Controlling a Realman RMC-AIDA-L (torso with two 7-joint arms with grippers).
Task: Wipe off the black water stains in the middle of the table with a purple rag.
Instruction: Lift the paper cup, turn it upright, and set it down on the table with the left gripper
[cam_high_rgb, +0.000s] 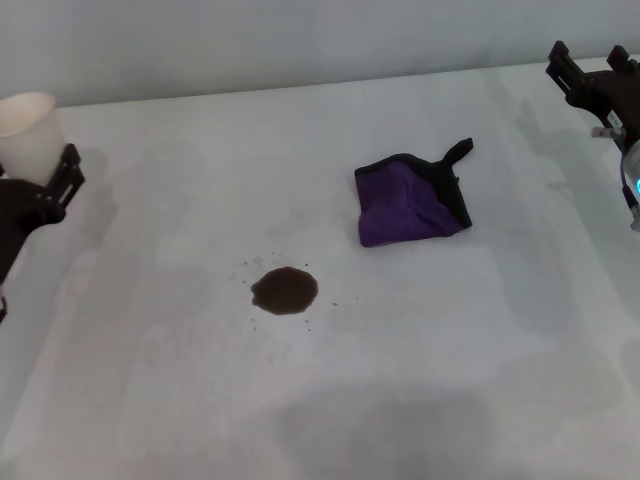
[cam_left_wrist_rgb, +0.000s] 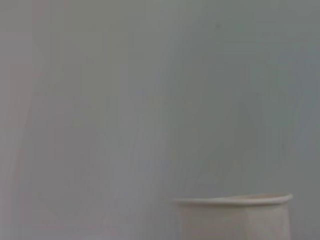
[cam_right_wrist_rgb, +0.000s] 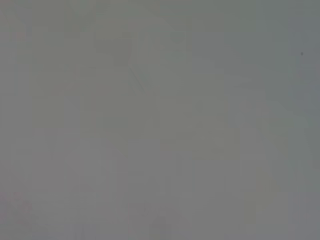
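The black water stains (cam_high_rgb: 285, 290) are a roundish dark blotch with tiny specks around it, on the white table (cam_high_rgb: 450, 350), a little left of its middle. The purple rag (cam_high_rgb: 408, 207) lies crumpled to the right of and beyond the stain, its black loop tab pointing away. My left gripper (cam_high_rgb: 45, 175) is at the far left edge, shut on a white paper cup (cam_high_rgb: 26, 130), whose rim also shows in the left wrist view (cam_left_wrist_rgb: 232, 201). My right gripper (cam_high_rgb: 588, 68) is at the far right back corner, open and empty, well away from the rag.
A plain grey wall runs behind the table's far edge. The right wrist view shows only a blank grey surface.
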